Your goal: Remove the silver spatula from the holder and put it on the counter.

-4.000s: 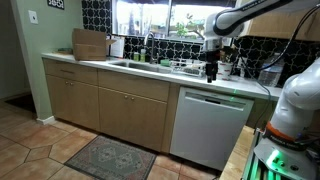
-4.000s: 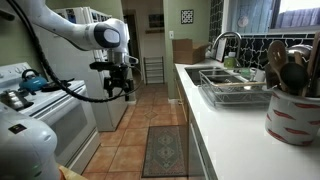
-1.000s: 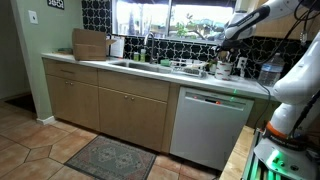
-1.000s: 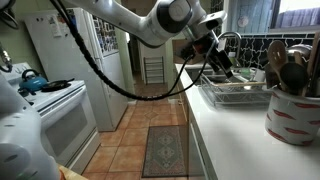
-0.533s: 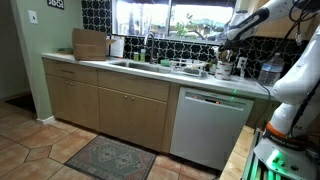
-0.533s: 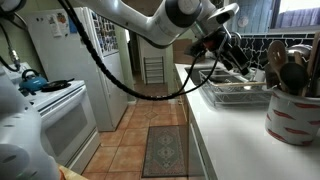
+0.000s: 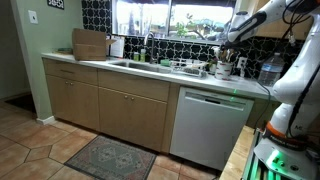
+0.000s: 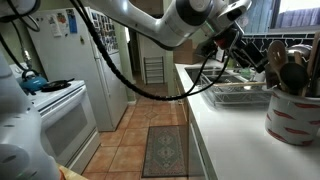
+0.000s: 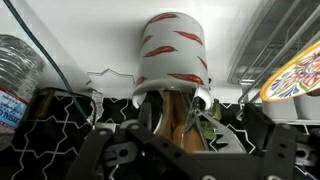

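A white holder with red marks (image 8: pixel 292 110) stands on the pale counter (image 8: pixel 215 125) and holds several wooden and metal utensils (image 8: pixel 285 62). In the wrist view, which stands upside down, the holder (image 9: pixel 172 50) fills the middle, with wooden spoons and a silver utensil (image 9: pixel 199 114) pointing at the camera. I cannot tell for sure that this is the silver spatula. My gripper (image 8: pixel 250 55) hovers just beside the utensil tops and looks open and empty (image 9: pixel 185 150). In an exterior view it (image 7: pixel 228 45) is over the near part of the counter (image 7: pixel 150 72).
A dish rack (image 8: pixel 236 92) and a sink with a tall faucet (image 8: pixel 222 45) lie beyond the holder. A water bottle (image 9: pixel 14 78) stands next to the holder. A cardboard box (image 7: pixel 90 43) sits on the counter's other end. A stove (image 8: pixel 40 100) is across the aisle.
The arm has swung from over the floor aisle to above the counter. Over the last second the gripper has moved closer to the holder's utensils.
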